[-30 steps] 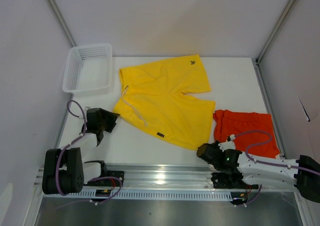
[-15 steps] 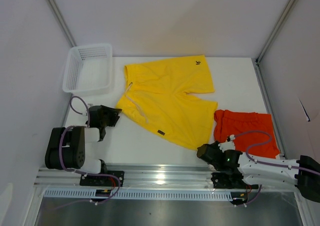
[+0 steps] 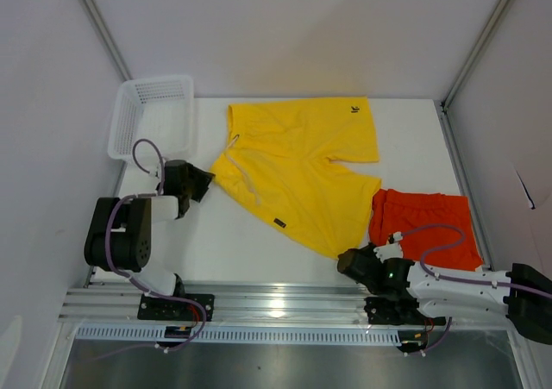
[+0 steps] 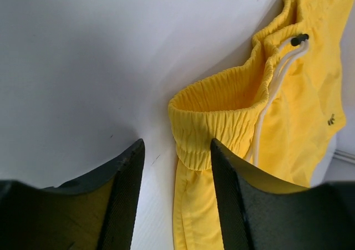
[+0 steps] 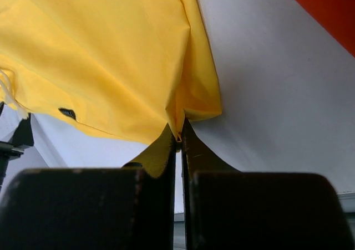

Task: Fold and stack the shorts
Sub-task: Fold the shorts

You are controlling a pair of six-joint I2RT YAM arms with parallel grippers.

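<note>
The yellow shorts (image 3: 297, 169) lie spread across the middle of the table, waistband to the left, black logo at the far right leg. My left gripper (image 3: 205, 182) is at the waistband corner. In the left wrist view its jaws (image 4: 176, 144) stand open around the gathered waistband (image 4: 222, 111), with a gap on the left side, beside the white drawstring (image 4: 277, 67). My right gripper (image 3: 345, 262) is shut on the near hem corner of the yellow shorts (image 5: 111, 56), pinched at the fingertips (image 5: 179, 131). The orange-red shorts (image 3: 427, 221) lie bunched at the right, partly under the right arm's cable.
A white mesh basket (image 3: 155, 117) stands at the far left corner, just behind the left arm. Walls close in the table on the left, right and back. A metal rail (image 3: 276, 303) runs along the near edge.
The yellow shorts have slid to the right and away from the near edge. My left gripper has moved farther back and to the right, staying at the waistband. The right gripper stays shut.
</note>
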